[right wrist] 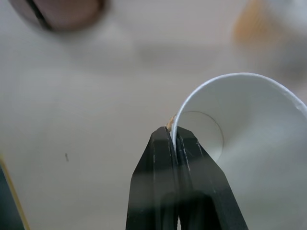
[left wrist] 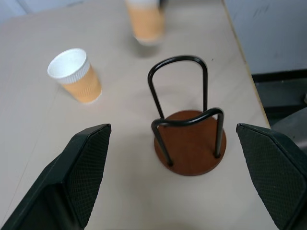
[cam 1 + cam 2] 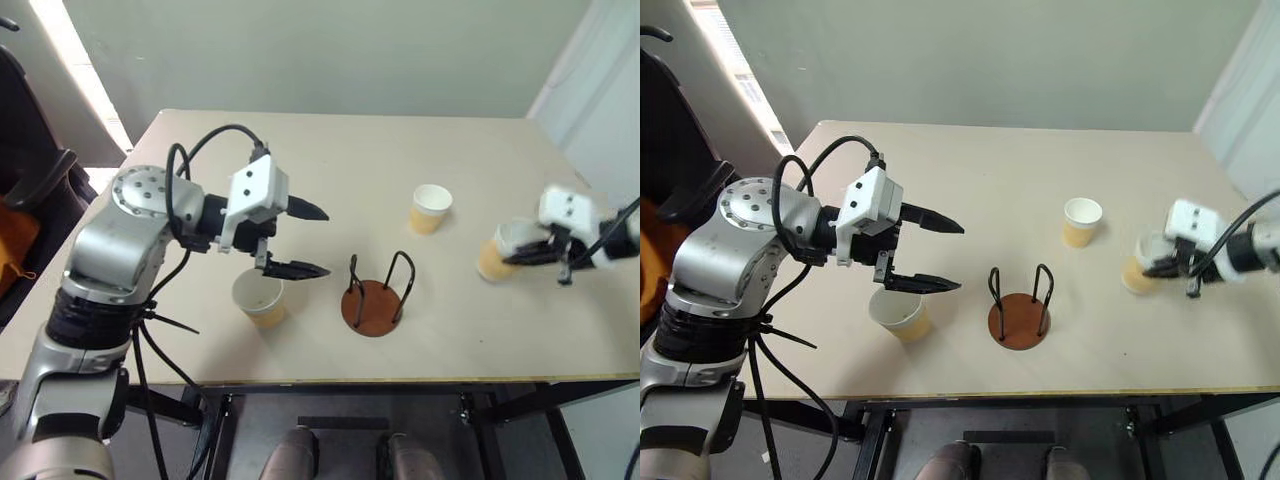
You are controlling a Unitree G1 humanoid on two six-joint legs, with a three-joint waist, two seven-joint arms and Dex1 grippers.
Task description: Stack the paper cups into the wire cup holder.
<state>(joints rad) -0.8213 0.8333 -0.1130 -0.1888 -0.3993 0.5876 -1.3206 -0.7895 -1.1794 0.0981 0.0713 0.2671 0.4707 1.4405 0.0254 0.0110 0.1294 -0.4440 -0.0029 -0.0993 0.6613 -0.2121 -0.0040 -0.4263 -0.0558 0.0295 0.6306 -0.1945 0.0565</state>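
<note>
Three paper cups (image 3: 431,208) surround the empty wire cup holder (image 3: 378,290): one beyond it, one beside its left under the wide-apart left gripper (image 3: 308,240), one to its right pinched by the rim in the right gripper (image 1: 176,136). Carry that cup upright, lowering it squarely between the loops

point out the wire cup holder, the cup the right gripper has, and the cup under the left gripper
wire cup holder (image 3: 372,309): left eye view, on the disc base.
held cup (image 1: 249,120): right wrist view, on its white inside.
cup under the left gripper (image 3: 902,314): right eye view, on its side wall.
</note>
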